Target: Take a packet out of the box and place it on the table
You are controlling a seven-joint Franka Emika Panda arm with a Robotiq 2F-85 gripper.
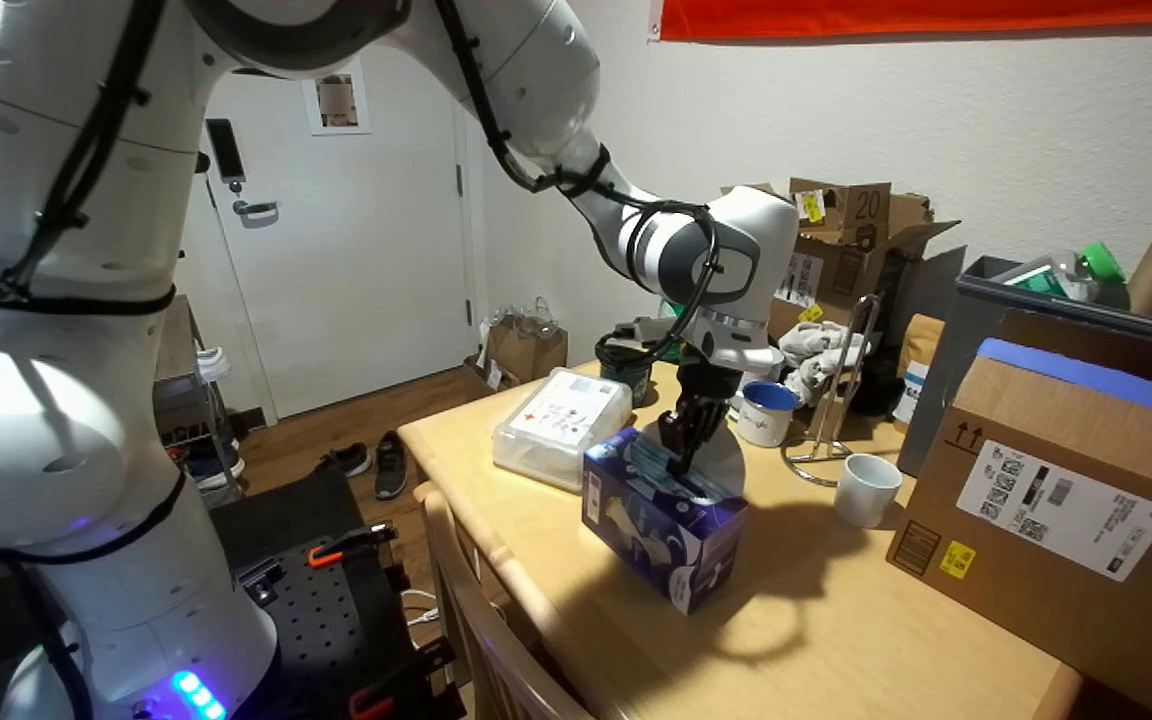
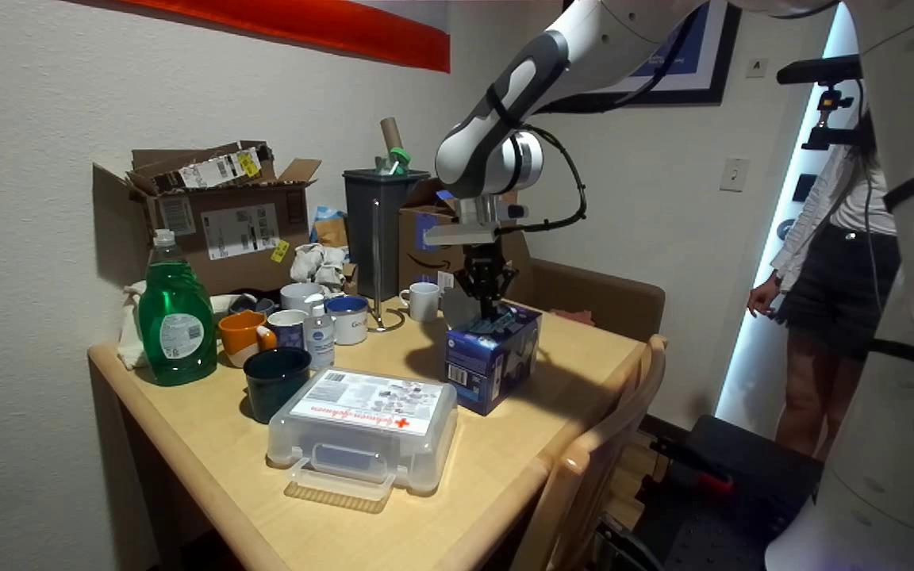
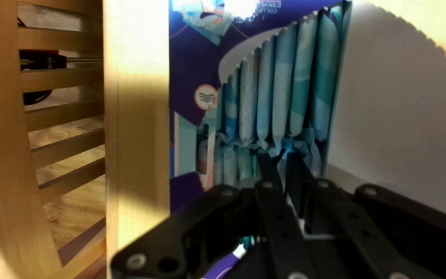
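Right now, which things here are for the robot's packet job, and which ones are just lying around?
For the job:
the purple-blue box
the bluish packets in it
the robot's fingers, at the box's opening
the table, where a packet should go

Just lying around:
the green soap bottle
the clear plastic case
the orange mug
the big cardboard box
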